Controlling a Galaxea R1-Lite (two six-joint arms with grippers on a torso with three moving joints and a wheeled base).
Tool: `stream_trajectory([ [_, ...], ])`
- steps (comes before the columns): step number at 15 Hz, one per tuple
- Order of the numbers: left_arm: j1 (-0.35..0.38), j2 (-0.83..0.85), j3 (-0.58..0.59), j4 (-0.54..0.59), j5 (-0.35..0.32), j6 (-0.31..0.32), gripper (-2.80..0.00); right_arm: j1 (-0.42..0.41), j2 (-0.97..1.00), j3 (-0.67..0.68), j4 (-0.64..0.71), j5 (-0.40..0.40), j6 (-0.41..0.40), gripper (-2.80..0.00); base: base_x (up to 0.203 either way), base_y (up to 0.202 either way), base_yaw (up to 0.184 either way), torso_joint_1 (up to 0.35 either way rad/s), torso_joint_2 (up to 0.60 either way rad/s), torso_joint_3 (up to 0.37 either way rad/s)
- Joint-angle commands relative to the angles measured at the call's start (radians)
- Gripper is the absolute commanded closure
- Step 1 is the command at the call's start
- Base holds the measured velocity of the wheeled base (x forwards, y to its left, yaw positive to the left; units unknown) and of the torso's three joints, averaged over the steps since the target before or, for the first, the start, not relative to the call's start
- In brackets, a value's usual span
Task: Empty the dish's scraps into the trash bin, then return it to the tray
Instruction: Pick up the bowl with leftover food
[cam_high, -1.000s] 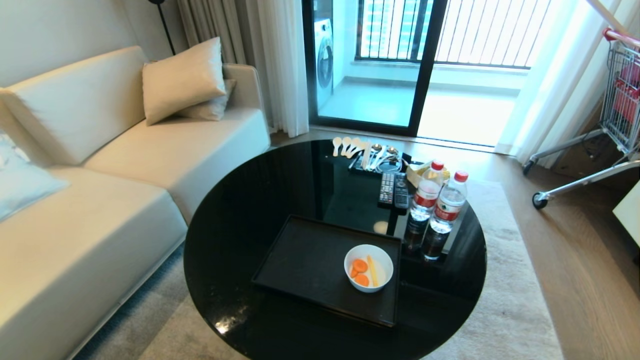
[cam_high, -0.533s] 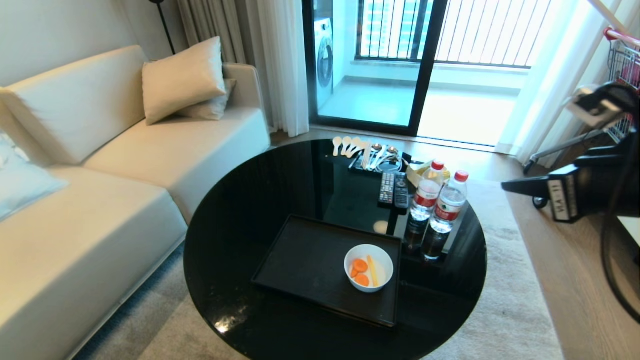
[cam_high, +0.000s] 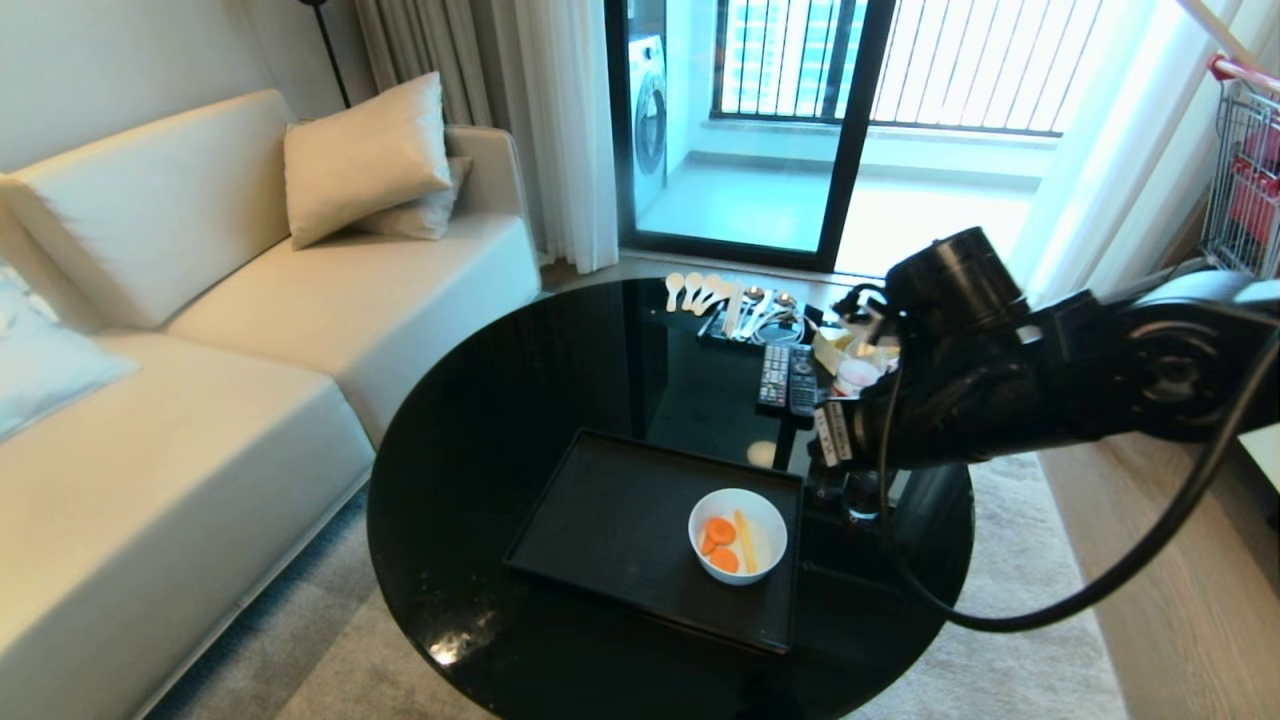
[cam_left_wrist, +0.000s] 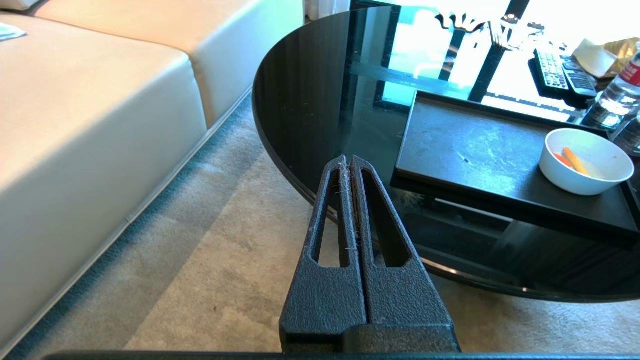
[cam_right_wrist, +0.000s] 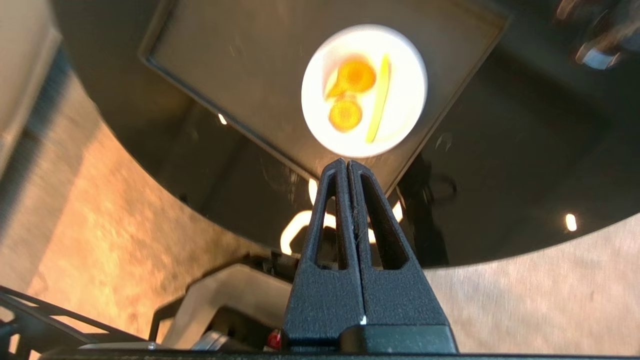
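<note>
Standing on the rug, the round black table is the landmark; its glass top is glossy and hard. On it, toward the robot's edge, lies the tray, flat and stiff, with a low rim. The bowl sits at the tray's right end, close to the tray's right rim, with carrot slices and a pale yellow stick inside. I judge the bowl light, rigid, smooth and breakable, so slippery in a pinch; the best hold looks like its rim on the side facing the robot, one finger inside and one outside, kept level so the scraps stay in.

Room is widest left of the bowl, over bare tray. Beyond it, farther onto the table, two remotes and a water bottle crowd the way. No trash bin shows.

The right gripper hangs above the table's near edge just short of the bowl, fingers pressed together, empty. The left gripper hangs off the table's left edge over the rug, also closed, empty.
</note>
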Motion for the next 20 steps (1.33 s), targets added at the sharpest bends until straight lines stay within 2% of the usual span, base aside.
stream_trajectory([
  [1, 0.000, 0.000, 0.000, 0.000, 0.000, -0.002, 0.00, 0.049, 0.143, -0.066, 0.043, -0.033, 0.036, 0.00, 0.000, 0.000, 0.000, 0.000, 0.00, 0.000],
  [3, 0.000, 0.000, 0.000, 0.000, 0.000, -0.001, 0.00, 0.069, 0.214, -0.104, 0.061, -0.071, 0.079, 0.00, 0.000, 0.000, 0.000, 0.000, 0.00, 0.000],
  [5, 0.000, 0.000, 0.000, 0.000, 0.000, -0.001, 0.00, 0.073, 0.247, -0.117, 0.080, -0.093, 0.087, 0.00, 0.000, 0.000, 0.000, 0.000, 0.00, 0.000],
  [6, 0.000, 0.000, 0.000, 0.000, 0.000, -0.001, 0.00, 0.072, 0.262, -0.126, 0.081, -0.095, 0.088, -2.80, 0.000, 0.000, 0.000, 0.000, 0.00, 0.000],
  [7, 0.000, 0.000, 0.000, 0.000, 0.000, -0.002, 0.00, 0.072, 0.276, -0.134, 0.081, -0.108, 0.088, -2.80, 0.000, 0.000, 0.000, 0.000, 0.00, 0.000],
  [11, 0.000, 0.000, 0.000, 0.000, 0.000, -0.002, 0.00, 0.071, 0.379, -0.187, 0.076, -0.300, 0.086, -2.80, 0.000, 0.000, 0.000, 0.000, 0.00, 0.000],
  [12, 0.000, 0.000, 0.000, 0.000, 0.000, -0.001, 0.00, 0.071, 0.392, -0.206, 0.075, -0.319, 0.086, -2.80, 0.000, 0.000, 0.000, 0.000, 0.00, 0.000],
  [17, 0.000, 0.000, 0.000, 0.000, 0.000, -0.001, 0.00, 0.061, 0.445, -0.224, 0.071, -0.321, 0.090, -2.80, 0.000, 0.000, 0.000, 0.000, 0.00, 0.000],
  [20, 0.000, 0.000, 0.000, 0.000, 0.000, -0.001, 0.00, 0.035, 0.482, -0.227, 0.071, -0.321, 0.129, -2.80, 0.000, 0.000, 0.000, 0.000, 0.00, 0.000],
])
